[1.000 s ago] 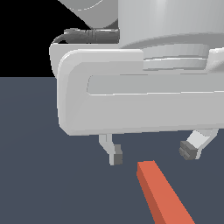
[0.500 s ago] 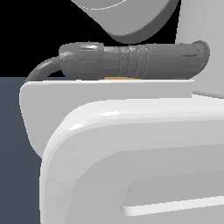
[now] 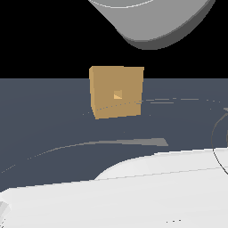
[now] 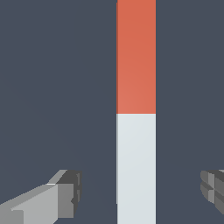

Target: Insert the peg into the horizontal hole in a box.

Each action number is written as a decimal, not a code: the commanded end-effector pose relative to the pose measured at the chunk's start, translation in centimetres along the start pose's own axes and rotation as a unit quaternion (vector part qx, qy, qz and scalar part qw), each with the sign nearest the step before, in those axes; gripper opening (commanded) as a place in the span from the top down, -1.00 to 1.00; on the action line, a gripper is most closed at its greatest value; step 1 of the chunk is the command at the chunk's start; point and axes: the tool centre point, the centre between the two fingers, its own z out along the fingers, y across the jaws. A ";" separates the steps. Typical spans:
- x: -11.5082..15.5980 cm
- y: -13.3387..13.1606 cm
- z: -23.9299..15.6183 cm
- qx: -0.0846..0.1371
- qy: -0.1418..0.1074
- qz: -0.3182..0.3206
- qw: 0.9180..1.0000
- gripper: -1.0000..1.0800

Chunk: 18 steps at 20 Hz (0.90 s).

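Wrist view — gripper (image 4: pixel 142 192) standing wide open, one finger (image 4: pixel 65 194) on each side of peg (image 4: pixel 136 113), neither touching it. Peg lying flat on dark grey floor (image 4: pixel 52 78), white half sitting between fingers, orange-red half reaching away beyond them. Exterior view — pale robot body (image 3: pixel 133 191) filling foreground; tan box (image 3: pixel 116 91) resting on floor beyond it, hole (image 3: pixel 117 95) showing in middle of facing side. Peg not showing in this view.

No text, label, brand, number or sign is readable anywhere.
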 end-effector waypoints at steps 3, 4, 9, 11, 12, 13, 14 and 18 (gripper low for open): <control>-0.5 0.2 0.1 0.000 0.000 -0.001 1.000 -0.92; -0.5 0.2 0.2 0.000 0.000 -0.001 1.000 -0.92; -0.5 0.2 0.3 0.000 0.000 -0.001 1.000 -0.92; -0.5 0.2 0.8 0.000 0.000 -0.001 1.000 -0.92; -0.5 0.2 1.2 0.000 0.000 -0.001 1.000 -0.92; -0.5 0.2 1.6 0.000 0.000 -0.001 1.000 -0.92; -0.5 0.2 2.1 0.000 0.000 -0.001 1.000 -0.92; -0.5 0.1 4.3 0.000 0.000 -0.001 1.000 -0.92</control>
